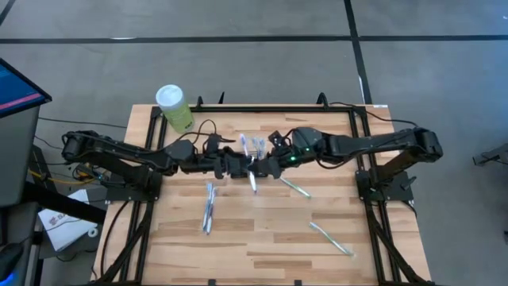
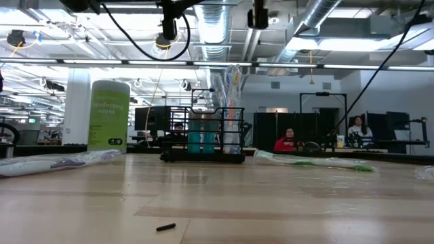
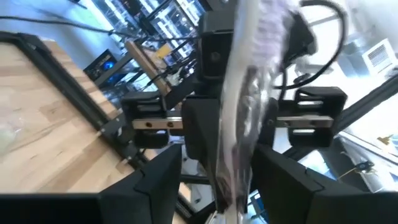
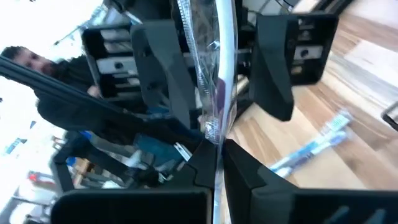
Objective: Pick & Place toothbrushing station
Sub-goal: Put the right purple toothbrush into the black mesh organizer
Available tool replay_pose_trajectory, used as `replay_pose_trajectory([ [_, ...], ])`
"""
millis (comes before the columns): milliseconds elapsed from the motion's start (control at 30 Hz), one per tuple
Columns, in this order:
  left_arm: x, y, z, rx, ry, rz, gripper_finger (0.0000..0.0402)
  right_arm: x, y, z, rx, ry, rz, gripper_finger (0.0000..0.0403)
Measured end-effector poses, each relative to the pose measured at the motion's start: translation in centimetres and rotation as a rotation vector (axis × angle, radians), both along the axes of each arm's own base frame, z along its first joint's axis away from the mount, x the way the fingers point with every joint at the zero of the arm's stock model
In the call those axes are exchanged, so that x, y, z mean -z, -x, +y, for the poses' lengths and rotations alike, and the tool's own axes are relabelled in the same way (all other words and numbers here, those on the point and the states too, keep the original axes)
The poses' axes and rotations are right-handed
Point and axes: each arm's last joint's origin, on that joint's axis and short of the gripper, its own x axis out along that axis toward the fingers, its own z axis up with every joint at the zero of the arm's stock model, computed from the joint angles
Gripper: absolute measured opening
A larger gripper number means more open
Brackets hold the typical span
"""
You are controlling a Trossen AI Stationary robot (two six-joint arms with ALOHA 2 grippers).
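Two arms meet at centre frame in the high view, over the wooden table [image 1: 262,238]. Green canister [image 1: 174,107] stands upper left. Toothbrushing station [image 2: 203,135], black mesh caddy, sits centre of the low view, upright, with wrapped toothbrushes in it. Right gripper [image 4: 219,158]: jaws pinched together on a wrapped toothbrush [image 4: 214,68]. Left gripper [image 3: 217,177]: jaws apart, the same wrapped brush between them; contact unclear. Loose wrapped brushes lie on the table, lower left of centre [image 1: 208,208] and lower right [image 1: 331,238].

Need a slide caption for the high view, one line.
Both arms meet mid-table over the caddy, passing a wrapped toothbrush; four more lie on the table.
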Motion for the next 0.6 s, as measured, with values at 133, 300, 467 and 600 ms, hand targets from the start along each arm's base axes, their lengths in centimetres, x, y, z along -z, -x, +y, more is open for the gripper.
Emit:
replay_pose_trajectory([
  [133, -0.04, 0.01, 0.0, 0.0, 0.0, -0.004, 0.017, -0.31, -0.45, -0.09, -0.02, 0.003, -0.003, 0.0005],
  [300, 0.0, 0.01, -0.06, 0.002, -0.001, 0.0, 0.0128, -0.13, -0.45, -0.17, -0.019, 0.014, 0.022, 0.0005],
  [467, -0.02, 0.01, -0.08, 0.009, -0.002, -0.001, 0.0076, -0.28, -0.31, -0.39, -0.012, 0.015, 0.022, 0.0006],
  [600, -0.01, 0.0, -0.1, 0.015, -0.003, 0.0, 0.0019, -0.08, -0.25, -0.4, -0.017, 0.03, 0.04, 0.0015],
])
